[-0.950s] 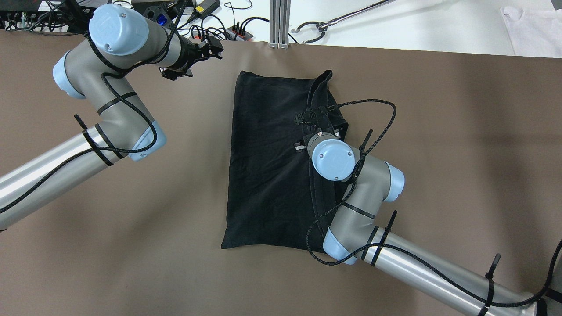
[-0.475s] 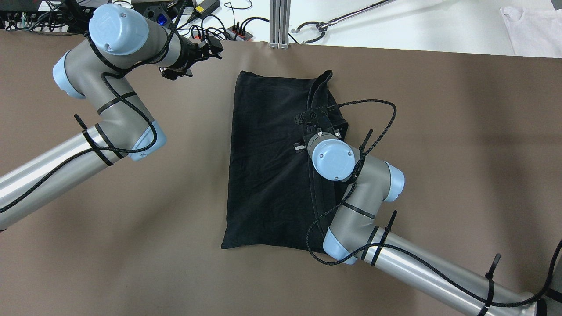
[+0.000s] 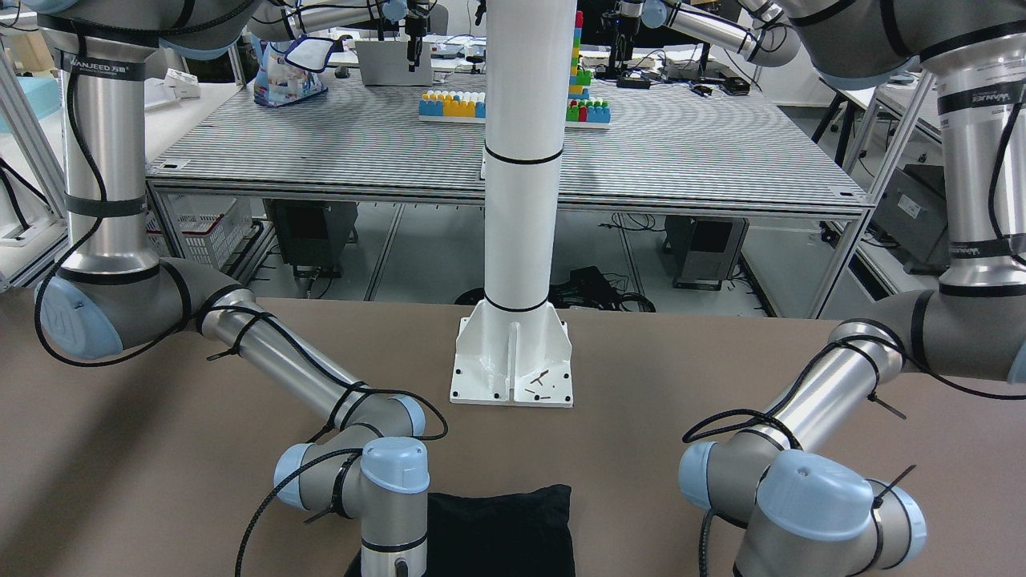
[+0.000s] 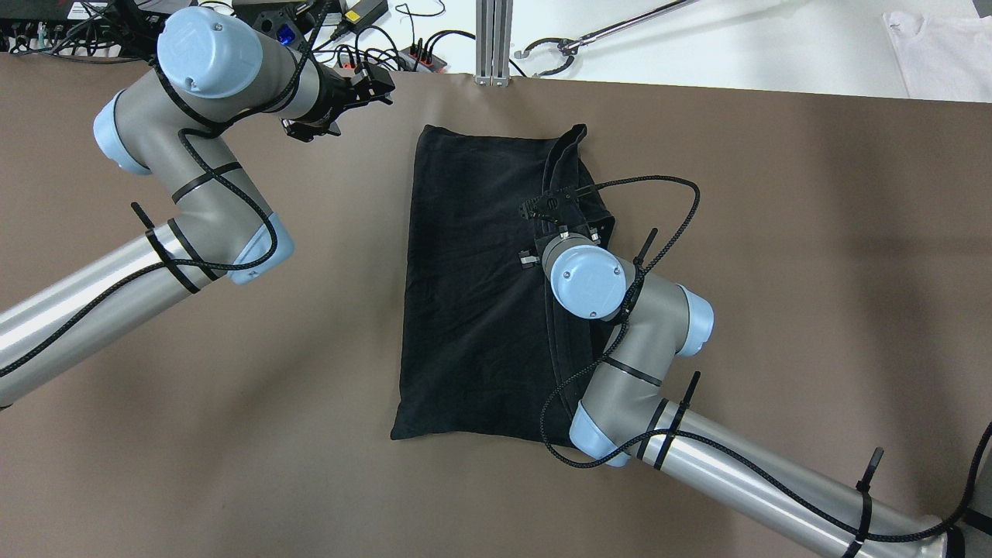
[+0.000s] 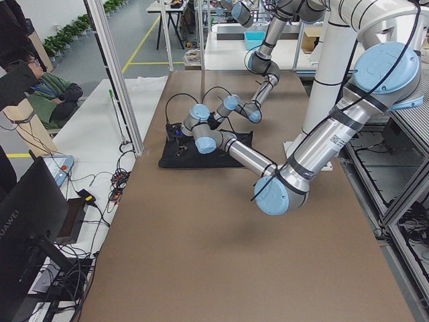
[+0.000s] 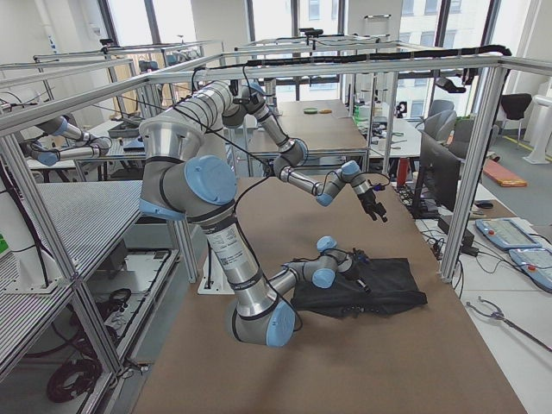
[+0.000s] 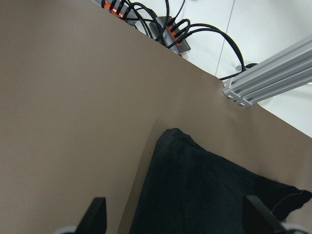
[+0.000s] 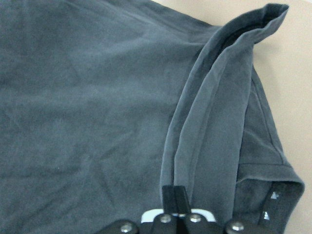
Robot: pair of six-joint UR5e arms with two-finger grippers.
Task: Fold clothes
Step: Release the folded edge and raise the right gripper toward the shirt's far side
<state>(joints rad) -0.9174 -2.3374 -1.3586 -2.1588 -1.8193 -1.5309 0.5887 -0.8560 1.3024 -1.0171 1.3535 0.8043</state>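
The black clothes [image 4: 473, 294] lie flat in the middle of the worktop [image 4: 775, 271], reaching toward its far edge. The right claw [image 4: 552, 203] is pinched on a raised ridge along their right side. Farther off, by the far edge, the left claw [image 4: 378, 91] hangs with its fingers spread apart.

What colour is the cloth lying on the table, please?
The cloth is plain black, slightly navy, with no print; the right wrist view shows it best.
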